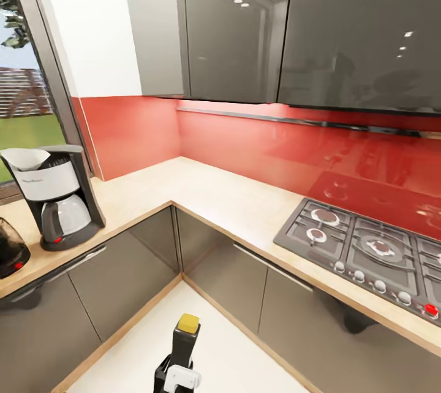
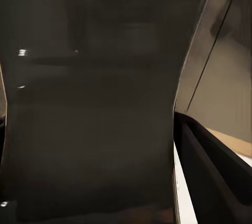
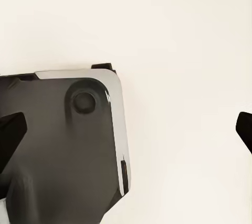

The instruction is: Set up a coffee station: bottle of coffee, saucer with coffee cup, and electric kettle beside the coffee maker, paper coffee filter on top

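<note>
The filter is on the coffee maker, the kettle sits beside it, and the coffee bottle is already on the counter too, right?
Not quite: the head view shows the bottle of coffee held up over the floor, not on the kitchen countertop. The paper coffee filter does sit on the coffee maker, the electric kettle beside it.

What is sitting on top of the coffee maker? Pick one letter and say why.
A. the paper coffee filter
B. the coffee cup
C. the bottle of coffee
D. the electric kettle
A: the white paper coffee filter rests in the top of the coffee maker on the kitchen countertop. The yellow-capped bottle of coffee is down low in front of the robot, away from the counter.
</note>
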Controlling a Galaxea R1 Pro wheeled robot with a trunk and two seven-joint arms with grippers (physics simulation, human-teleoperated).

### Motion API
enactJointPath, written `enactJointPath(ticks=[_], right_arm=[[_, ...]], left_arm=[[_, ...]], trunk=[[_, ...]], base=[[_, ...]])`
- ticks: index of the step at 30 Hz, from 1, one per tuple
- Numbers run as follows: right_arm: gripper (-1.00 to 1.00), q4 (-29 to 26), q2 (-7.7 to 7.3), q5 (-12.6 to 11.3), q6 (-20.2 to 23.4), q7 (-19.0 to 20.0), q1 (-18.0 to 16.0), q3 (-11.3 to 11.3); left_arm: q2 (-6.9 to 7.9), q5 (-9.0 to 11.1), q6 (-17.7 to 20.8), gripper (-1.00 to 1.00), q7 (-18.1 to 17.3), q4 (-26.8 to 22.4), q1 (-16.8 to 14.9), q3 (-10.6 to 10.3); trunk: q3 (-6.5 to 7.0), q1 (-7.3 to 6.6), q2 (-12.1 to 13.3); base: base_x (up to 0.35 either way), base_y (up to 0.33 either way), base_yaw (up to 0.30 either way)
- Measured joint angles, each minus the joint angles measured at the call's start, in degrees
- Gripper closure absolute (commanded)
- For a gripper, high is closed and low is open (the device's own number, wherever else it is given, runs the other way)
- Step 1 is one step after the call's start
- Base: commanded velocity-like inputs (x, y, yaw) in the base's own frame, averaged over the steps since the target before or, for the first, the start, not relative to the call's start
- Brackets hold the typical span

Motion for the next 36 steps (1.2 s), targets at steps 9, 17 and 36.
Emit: enactJointPath(ticks=[9,17,36], right_arm=[[-1.0,0.0,0.0,0.0,0.0,0.0,0.0,0.0],[-1.0,0.0,-0.01,0.2,0.1,0.0,0.0,0.0],[-1.0,6.2,7.0,12.7,0.3,0.5,2.3,6.2]], left_arm=[[-0.08,0.1,0.1,1.0,0.8,1.3,0.0,0.3],[-0.02,0.1,-0.1,1.0,2.2,1.5,0.0,0.4],[0.01,0.2,-0.1,1.0,5.4,1.5,0.0,0.3]], trunk=[[0.0,-0.02,0.0],[0.0,-0.02,0.0],[-0.02,-0.02,0.0]], base=[[0.241,-0.133,0.263],[0.292,-0.136,0.263],[0.259,-0.141,0.262]])
